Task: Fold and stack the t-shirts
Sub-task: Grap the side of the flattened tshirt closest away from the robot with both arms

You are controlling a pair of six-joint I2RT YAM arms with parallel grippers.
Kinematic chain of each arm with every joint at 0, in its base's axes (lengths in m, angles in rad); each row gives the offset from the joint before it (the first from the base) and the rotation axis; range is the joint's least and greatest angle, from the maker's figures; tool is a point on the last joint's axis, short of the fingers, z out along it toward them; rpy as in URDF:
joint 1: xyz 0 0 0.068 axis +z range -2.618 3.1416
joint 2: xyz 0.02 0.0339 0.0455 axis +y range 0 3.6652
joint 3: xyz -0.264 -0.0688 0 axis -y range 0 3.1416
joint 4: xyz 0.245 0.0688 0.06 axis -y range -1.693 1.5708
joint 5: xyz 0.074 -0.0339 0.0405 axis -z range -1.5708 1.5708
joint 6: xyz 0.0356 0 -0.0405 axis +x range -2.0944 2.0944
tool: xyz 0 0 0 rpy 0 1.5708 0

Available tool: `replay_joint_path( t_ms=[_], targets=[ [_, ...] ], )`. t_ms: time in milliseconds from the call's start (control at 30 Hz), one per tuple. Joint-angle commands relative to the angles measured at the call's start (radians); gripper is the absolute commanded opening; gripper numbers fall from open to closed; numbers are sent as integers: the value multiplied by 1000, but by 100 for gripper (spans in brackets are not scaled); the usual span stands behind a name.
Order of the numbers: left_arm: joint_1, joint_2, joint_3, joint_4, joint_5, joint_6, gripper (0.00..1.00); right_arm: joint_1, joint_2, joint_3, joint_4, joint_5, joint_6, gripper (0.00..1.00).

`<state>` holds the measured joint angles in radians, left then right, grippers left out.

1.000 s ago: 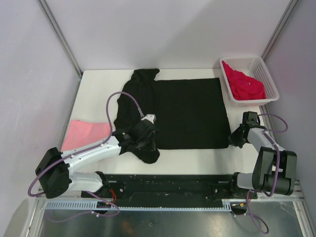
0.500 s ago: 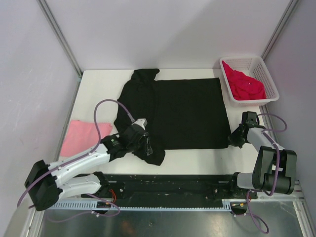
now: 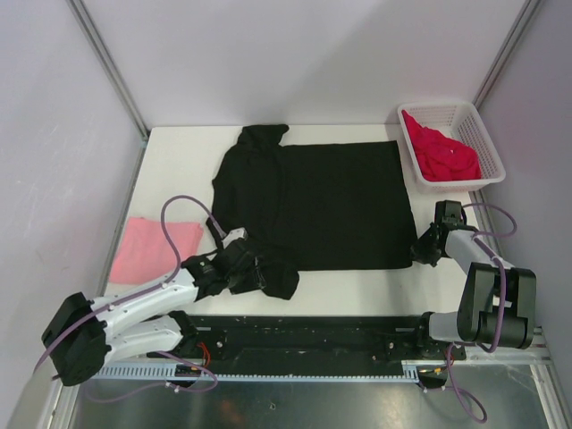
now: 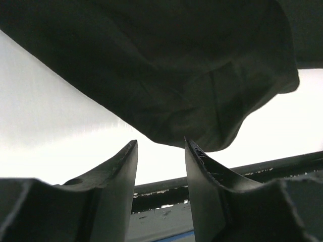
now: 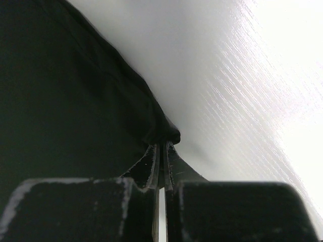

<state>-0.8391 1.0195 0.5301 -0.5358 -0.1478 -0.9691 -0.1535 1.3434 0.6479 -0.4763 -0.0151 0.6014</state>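
While the black t-shirt lies spread flat across the middle of the white tabletop, its lower-left sleeve is bunched into a dark fold near the front edge. Jaws of the left arm, which reaches in from the lower left of the top view, stand spread at the edge of that fold, with no cloth between them in the wrist view. Jaws of the right arm, at the lower-right corner of the garment, are pressed together, pinching the hem corner. Pink t-shirt lies flat at the left margin of the tabletop; red t-shirt is heaped inside the white lattice basket at upper right
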Motion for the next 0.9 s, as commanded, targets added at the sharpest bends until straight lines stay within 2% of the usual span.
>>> replay_joint_path(
  t_ms=[0,167,267,333,400,467,633,867],
  targets=[
    [6,47,-2,62,-25,-38,49,9,20,18,15,14,-4,0],
    [6,105,-24,109,-18,-60,49,9,21,18,16,12,-6,0],
    [6,122,-28,128,-43,-76,45,10,21,18,17,8,-6,0],
    [7,120,-27,131,-66,-78,32,11,20,18,17,4,-7,0],
    [13,98,-25,122,-78,-77,10,9,16,18,18,2,-11,0],
    [16,57,-19,67,-109,-95,3,7,12,18,16,2,-14,0],
    [28,-126,9,-161,-245,-183,0,5,8,18,13,0,-18,0],
    [58,-308,54,-382,-305,-267,0,-11,6,18,-13,-4,-20,0]
  ],
)
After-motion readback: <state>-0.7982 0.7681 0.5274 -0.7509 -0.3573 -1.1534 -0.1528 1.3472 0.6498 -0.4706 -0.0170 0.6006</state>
